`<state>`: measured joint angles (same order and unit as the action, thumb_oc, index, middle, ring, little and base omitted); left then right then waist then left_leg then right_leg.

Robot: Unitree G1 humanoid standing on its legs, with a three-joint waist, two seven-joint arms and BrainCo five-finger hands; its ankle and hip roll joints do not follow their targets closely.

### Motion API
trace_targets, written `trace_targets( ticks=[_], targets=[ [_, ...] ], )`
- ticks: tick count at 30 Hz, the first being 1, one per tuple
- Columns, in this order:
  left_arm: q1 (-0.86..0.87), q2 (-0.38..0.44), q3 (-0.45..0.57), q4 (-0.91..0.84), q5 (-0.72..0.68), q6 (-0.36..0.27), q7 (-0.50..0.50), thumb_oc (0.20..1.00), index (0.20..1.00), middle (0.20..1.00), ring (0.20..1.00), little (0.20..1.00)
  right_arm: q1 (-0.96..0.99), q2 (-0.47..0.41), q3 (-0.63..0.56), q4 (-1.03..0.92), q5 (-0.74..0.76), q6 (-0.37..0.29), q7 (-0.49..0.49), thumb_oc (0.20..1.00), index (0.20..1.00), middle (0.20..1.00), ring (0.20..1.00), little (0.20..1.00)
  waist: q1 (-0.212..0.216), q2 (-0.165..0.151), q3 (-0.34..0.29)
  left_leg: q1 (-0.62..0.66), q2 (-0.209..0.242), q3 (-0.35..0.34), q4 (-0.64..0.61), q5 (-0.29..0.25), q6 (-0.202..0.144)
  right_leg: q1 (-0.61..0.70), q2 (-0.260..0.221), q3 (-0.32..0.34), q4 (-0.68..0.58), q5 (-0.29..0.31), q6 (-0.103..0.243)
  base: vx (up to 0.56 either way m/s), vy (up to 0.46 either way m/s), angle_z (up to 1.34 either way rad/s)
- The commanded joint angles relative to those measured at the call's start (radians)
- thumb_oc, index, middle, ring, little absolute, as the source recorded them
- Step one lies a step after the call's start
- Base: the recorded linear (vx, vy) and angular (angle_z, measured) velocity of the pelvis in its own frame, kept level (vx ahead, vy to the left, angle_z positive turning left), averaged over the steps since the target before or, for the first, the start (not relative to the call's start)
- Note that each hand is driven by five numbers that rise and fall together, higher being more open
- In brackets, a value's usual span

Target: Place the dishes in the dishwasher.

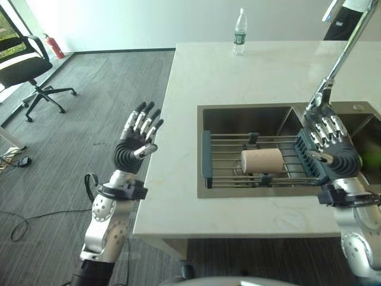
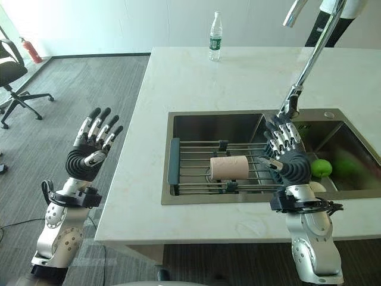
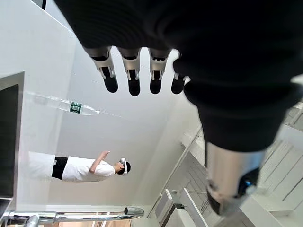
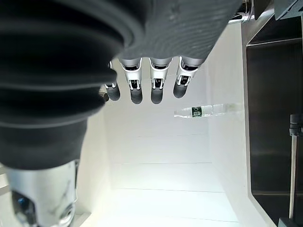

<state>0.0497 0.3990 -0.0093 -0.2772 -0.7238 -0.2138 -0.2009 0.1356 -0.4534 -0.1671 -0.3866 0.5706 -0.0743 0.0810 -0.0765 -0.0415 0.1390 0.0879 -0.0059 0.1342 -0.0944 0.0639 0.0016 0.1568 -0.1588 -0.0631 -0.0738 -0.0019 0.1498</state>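
A beige cup (image 1: 262,159) lies on its side on a wire rack (image 1: 229,152) set across the left basin of the steel sink (image 1: 208,193). My right hand (image 1: 330,146) is raised over the rack's right end, to the right of the cup and apart from it. Its fingers (image 4: 136,87) are straight and hold nothing. My left hand (image 1: 140,140) is held up beside the counter's left edge, above the floor, its fingers (image 3: 134,78) spread and empty.
A tall faucet (image 1: 345,50) rises behind the sink. A green apple (image 2: 320,168) lies in the right basin. A water bottle (image 1: 239,33) stands at the back of the pale counter (image 1: 178,179). An office chair (image 1: 27,68) and a fire extinguisher (image 1: 55,46) stand far left. A person (image 2: 333,12) stands behind the counter.
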Motion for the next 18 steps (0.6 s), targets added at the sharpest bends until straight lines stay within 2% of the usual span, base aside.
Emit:
trace_targets(
  ticks=[1, 2, 3, 5, 6, 8, 9, 10, 11, 13, 15, 17, 18],
  targets=[
    [-0.005, 0.031, 0.057, -0.087, 0.071, -0.024, 0.010, 1.000, 1.000, 1.000, 1.000, 1.000, -0.060, 0.005, -0.006, -0.007, 0.022, -0.030, 0.028, 1.000, 1.000, 1.000, 1.000, 1.000, 0.050, 0.012, -0.023, 0.027, 0.074, 0.005, 0.007, -0.101, -0.031, -0.059, -0.008, -0.137, 0.107, 0.020, 0.015, -0.03, -0.187, -0.41],
    [-0.008, 0.044, 0.064, -0.096, 0.089, -0.024, 0.015, 1.000, 1.000, 1.000, 1.000, 1.000, -0.066, 0.010, 0.009, -0.008, 0.021, -0.029, 0.036, 1.000, 1.000, 1.000, 1.000, 1.000, 0.060, 0.012, -0.020, 0.027, 0.087, 0.021, 0.007, -0.104, -0.039, -0.056, -0.038, -0.157, 0.081, 0.038, 0.024, -0.03, -0.181, -0.73],
    [-0.009, 0.045, 0.065, -0.097, 0.090, -0.023, 0.016, 1.000, 1.000, 1.000, 1.000, 1.000, -0.067, 0.011, 0.011, -0.008, 0.021, -0.029, 0.036, 1.000, 1.000, 1.000, 1.000, 1.000, 0.060, 0.011, -0.020, 0.027, 0.088, 0.022, 0.007, -0.105, -0.040, -0.054, -0.042, -0.158, 0.075, 0.042, 0.026, -0.01, -0.292, -0.94],
    [-0.040, 0.064, 0.067, -0.102, 0.104, -0.009, 0.021, 1.000, 1.000, 1.000, 1.000, 1.000, -0.094, 0.025, 0.040, -0.008, 0.006, -0.021, 0.033, 1.000, 1.000, 1.000, 1.000, 1.000, 0.071, 0.010, -0.020, 0.033, 0.117, 0.047, 0.007, -0.111, -0.056, -0.043, -0.118, -0.187, 0.021, 0.118, 0.055, -0.03, -0.440, -0.62],
    [-0.047, 0.069, 0.064, -0.108, 0.112, -0.005, 0.026, 1.000, 1.000, 1.000, 1.000, 1.000, -0.107, 0.030, 0.054, -0.012, 0.001, -0.011, 0.026, 1.000, 1.000, 1.000, 1.000, 1.000, 0.073, 0.014, -0.021, 0.038, 0.140, 0.055, 0.007, -0.107, -0.067, -0.038, -0.134, -0.190, 0.006, 0.119, 0.060, -0.05, -0.496, -0.20],
    [-0.062, 0.073, 0.046, -0.113, 0.138, -0.005, 0.042, 1.000, 1.000, 1.000, 1.000, 1.000, -0.127, 0.029, 0.072, -0.016, -0.006, 0.001, 0.018, 1.000, 1.000, 1.000, 1.000, 1.000, 0.069, 0.015, -0.023, 0.040, 0.183, 0.067, 0.007, -0.091, -0.089, -0.032, -0.128, -0.173, -0.010, 0.096, 0.065, -0.04, -0.474, -0.15],
    [-0.071, 0.075, 0.030, -0.115, 0.166, -0.010, 0.069, 1.000, 1.000, 1.000, 1.000, 1.000, -0.145, 0.017, 0.084, -0.015, 0.008, 0.013, 0.022, 1.000, 1.000, 1.000, 1.000, 1.000, 0.072, 0.016, -0.022, 0.039, 0.225, 0.080, 0.007, -0.066, -0.119, -0.034, -0.117, -0.178, -0.014, 0.071, 0.070, -0.04, -0.390, 0.16],
    [-0.073, 0.074, 0.028, -0.115, 0.168, -0.010, 0.073, 1.000, 1.000, 1.000, 1.000, 1.000, -0.149, 0.015, 0.086, -0.014, 0.009, 0.015, 0.022, 1.000, 1.000, 1.000, 1.000, 1.000, 0.073, 0.017, -0.021, 0.038, 0.232, 0.084, 0.007, -0.062, -0.123, -0.033, -0.114, -0.184, -0.014, 0.068, 0.069, -0.06, -0.572, 0.08],
    [-0.073, 0.072, 0.018, -0.111, 0.169, -0.016, 0.095, 1.000, 1.000, 1.000, 1.000, 1.000, -0.163, -0.003, 0.090, -0.013, 0.019, 0.036, 0.035, 1.000, 1.000, 1.000, 1.000, 1.000, 0.076, 0.017, -0.022, 0.030, 0.278, 0.099, 0.007, -0.033, -0.153, -0.033, -0.084, -0.193, -0.014, 0.042, 0.058, -0.08, -0.462, -0.01],
    [-0.066, 0.070, 0.006, -0.123, 0.207, -0.048, 0.119, 1.000, 1.000, 1.000, 1.000, 1.000, -0.179, -0.039, 0.088, -0.022, 0.038, 0.046, 0.033, 1.000, 1.000, 1.000, 1.000, 1.000, 0.078, 0.019, -0.008, 0.006, 0.333, 0.123, 0.027, 0.035, -0.184, -0.042, -0.040, -0.186, -0.014, 0.021, 0.026, -0.13, -0.519, 0.07],
    [-0.071, 0.072, -0.004, -0.108, 0.251, -0.082, 0.126, 1.000, 1.000, 1.000, 1.000, 1.000, -0.166, -0.061, 0.069, -0.014, 0.038, 0.029, 0.035, 1.000, 1.000, 1.000, 1.000, 1.000, 0.072, 0.014, 0.001, -0.031, 0.324, 0.141, 0.099, 0.043, -0.181, -0.037, -0.020, -0.205, -0.014, 0.016, 0.006, -0.12, -0.337, -0.14],
    [-0.072, 0.070, -0.009, -0.115, 0.268, -0.076, 0.141, 1.000, 1.000, 1.000, 1.000, 1.000, -0.151, -0.094, 0.049, -0.014, 0.060, 0.025, 0.028, 1.000, 1.000, 1.000, 1.000, 1.000, 0.062, 0.006, 0.004, -0.059, 0.271, 0.147, 0.161, -0.010, -0.160, -0.032, -0.020, -0.224, -0.014, 0.013, 0.002, -0.06, -0.175, 0.03],
    [-0.072, 0.075, 0.007, -0.121, 0.296, -0.070, 0.137, 1.000, 1.000, 1.000, 1.000, 1.000, -0.138, -0.089, 0.049, -0.009, 0.041, 0.002, 0.021, 1.000, 1.000, 1.000, 1.000, 1.000, 0.051, 0.015, 0.001, -0.067, 0.253, 0.195, 0.084, 0.002, -0.150, -0.029, -0.023, -0.240, -0.014, 0.013, 0.009, -0.01, -0.037, 0.32]
  ],
)
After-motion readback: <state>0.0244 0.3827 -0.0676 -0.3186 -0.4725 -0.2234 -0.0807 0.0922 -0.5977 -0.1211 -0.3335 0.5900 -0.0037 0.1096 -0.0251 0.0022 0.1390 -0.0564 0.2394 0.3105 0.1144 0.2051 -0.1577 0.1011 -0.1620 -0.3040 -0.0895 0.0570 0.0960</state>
